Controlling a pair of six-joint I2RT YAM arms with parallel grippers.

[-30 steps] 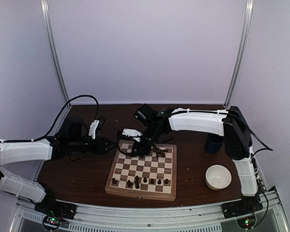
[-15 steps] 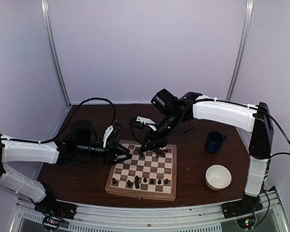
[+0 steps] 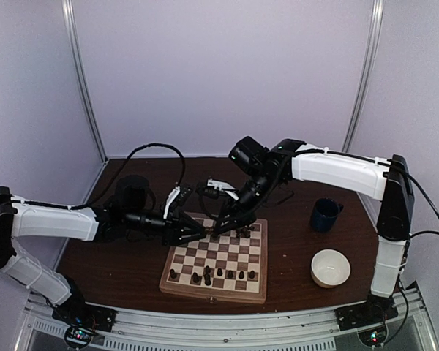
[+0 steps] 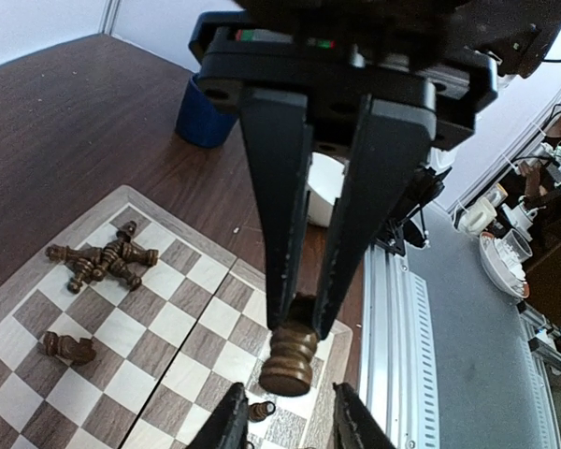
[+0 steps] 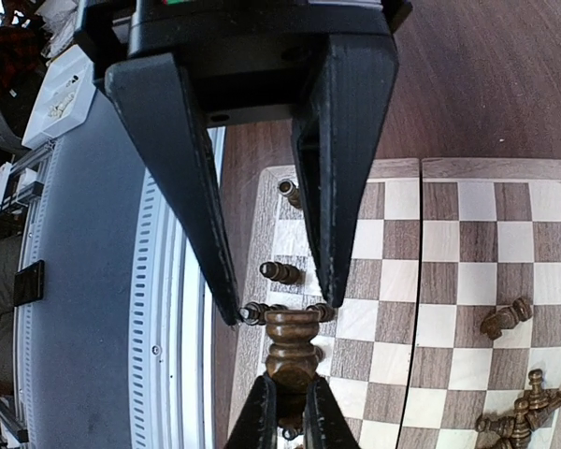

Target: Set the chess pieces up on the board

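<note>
Above far board (image 3: 218, 256) edge, right tool (image 4: 301, 325) pinching chess piece (image 4: 289, 360)

The left arm (image 3: 55, 221) and right arm (image 3: 336, 170) extended inward, tip to tip. The left gripper (image 5: 280, 310) stood apart-jawed. The right gripper (image 4: 300, 327) clamped a chess piece (image 5: 291, 348).

Left fingers (image 4: 230, 426) mostly below the wrist view's edge.

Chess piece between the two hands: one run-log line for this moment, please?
right hand: gripping chess piece | left hand: open around it | above board
</note>
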